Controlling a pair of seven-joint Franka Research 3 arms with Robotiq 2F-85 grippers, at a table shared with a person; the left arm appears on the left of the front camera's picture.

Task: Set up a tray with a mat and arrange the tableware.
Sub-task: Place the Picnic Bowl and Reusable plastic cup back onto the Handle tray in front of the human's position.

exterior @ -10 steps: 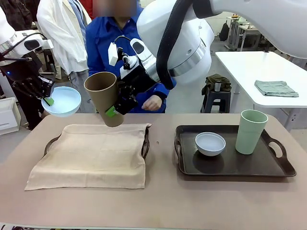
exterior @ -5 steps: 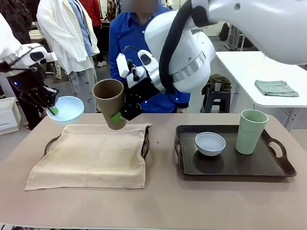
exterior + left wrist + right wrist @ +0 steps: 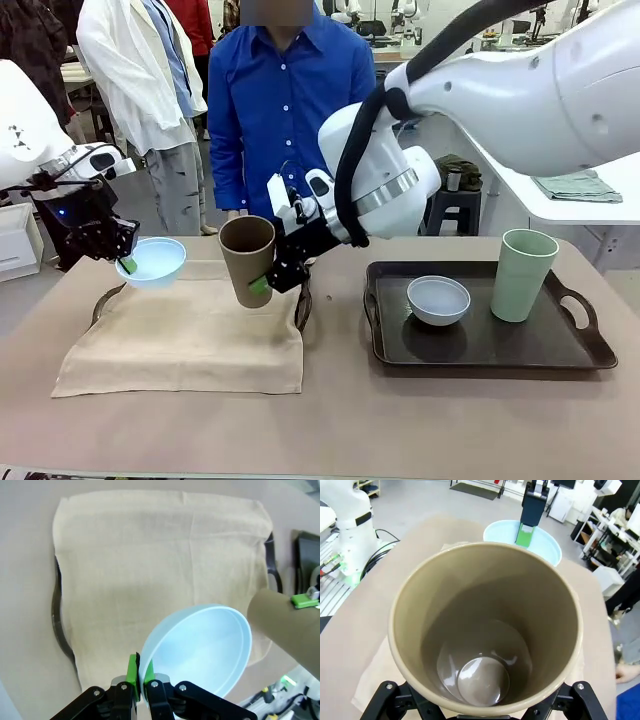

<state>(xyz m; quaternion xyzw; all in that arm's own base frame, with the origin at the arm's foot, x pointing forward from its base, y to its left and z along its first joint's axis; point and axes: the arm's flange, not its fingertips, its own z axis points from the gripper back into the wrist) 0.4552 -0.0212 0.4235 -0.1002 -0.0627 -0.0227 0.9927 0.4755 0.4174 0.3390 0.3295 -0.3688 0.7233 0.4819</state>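
Under mat (image 3: 185, 335), tray (image 3: 304, 312) half-hidden; left tool (image 3: 128, 263) pinches blue bowl (image 3: 158, 262), right tool (image 3: 257, 284) brown cup (image 3: 245, 250).

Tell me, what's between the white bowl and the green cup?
Nothing stands there. In the front view, only a bare strip of the dark tray lies between the white bowl and the green cup, which stand apart on it.

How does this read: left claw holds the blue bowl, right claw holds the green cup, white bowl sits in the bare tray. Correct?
One slip: the right claw holds the brown cup, not the green one. The front view shows the green cup standing in the bare tray beside the white bowl. The left claw does hold the blue bowl.
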